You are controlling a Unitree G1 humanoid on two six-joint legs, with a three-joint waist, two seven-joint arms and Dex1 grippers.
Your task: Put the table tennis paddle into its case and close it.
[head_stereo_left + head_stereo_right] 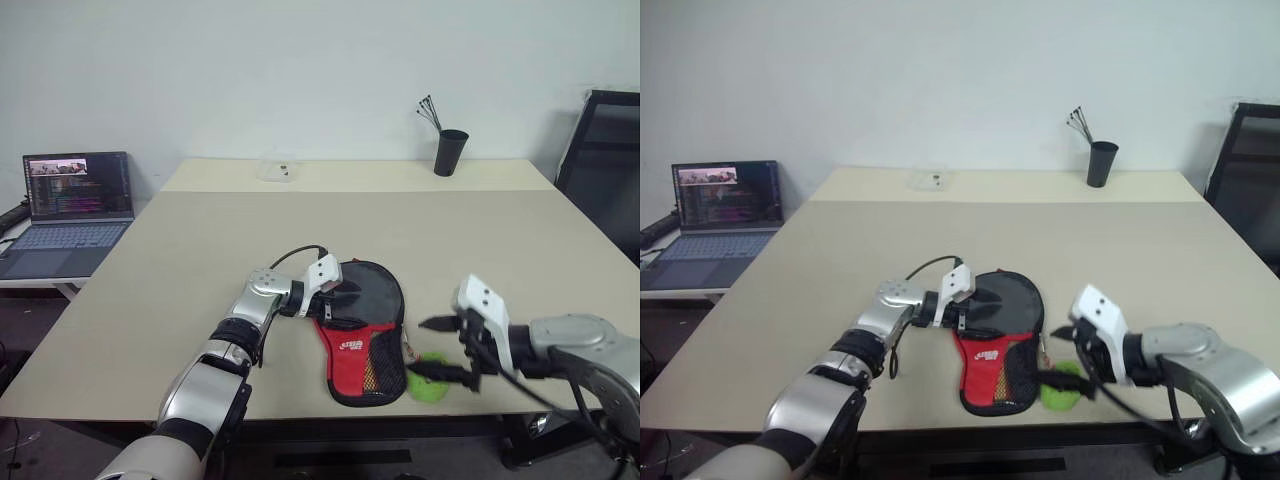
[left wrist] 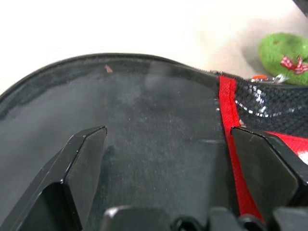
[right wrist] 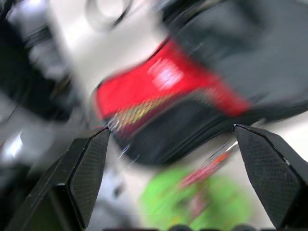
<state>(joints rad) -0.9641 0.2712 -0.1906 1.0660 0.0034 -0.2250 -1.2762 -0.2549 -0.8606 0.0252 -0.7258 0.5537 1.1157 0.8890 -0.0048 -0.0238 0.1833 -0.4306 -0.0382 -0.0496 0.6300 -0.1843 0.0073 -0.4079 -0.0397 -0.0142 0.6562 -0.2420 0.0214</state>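
beige table (image 1: 200, 240): left tool (image 1: 340, 300) gapes over case (image 1: 365, 335), right tool (image 1: 440, 350) beside it gapes empty.

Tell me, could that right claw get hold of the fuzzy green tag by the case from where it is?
Probably yes. The right claw is open, with the green tag lying on the table just beside its lower finger, next to the case. Nothing sits between them; the left claw is busy over the case's round end.

Case (image 1: 365, 335) flat on table (image 1: 200, 260); left tool (image 1: 340, 297) over it, jaws apart.
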